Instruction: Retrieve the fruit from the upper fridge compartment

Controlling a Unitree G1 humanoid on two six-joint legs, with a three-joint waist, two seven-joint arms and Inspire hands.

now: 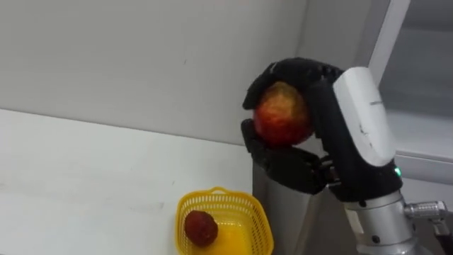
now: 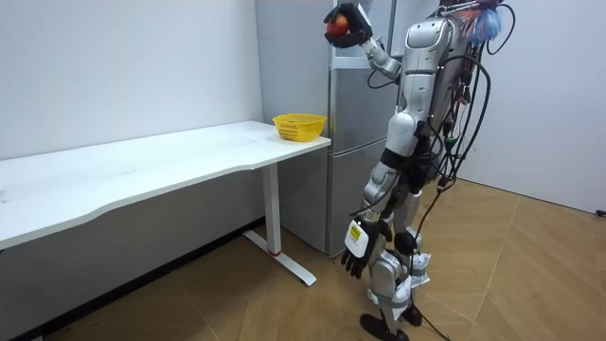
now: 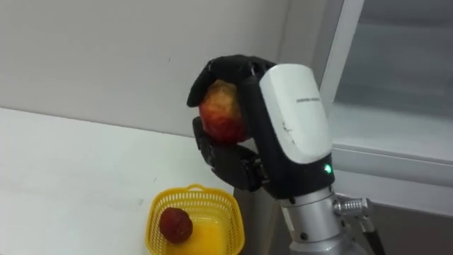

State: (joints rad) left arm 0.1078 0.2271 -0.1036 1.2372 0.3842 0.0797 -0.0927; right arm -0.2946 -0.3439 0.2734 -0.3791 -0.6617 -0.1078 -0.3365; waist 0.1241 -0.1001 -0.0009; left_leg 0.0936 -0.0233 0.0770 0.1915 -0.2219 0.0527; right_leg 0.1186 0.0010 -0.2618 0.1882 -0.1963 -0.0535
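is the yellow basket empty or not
Not empty: one dark red fruit lies in the yellow basket; the right hand holds an apple.

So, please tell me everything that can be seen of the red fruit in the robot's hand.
The fruit is round, red with yellowish patches, like an apple; its skin looks smooth and whole. The right hand holds it raised in the air: black fingers curl over its top and others press from below. Nothing else touches it. It is before the pale wall, higher than the yellow basket on the white table, near the grey fridge.
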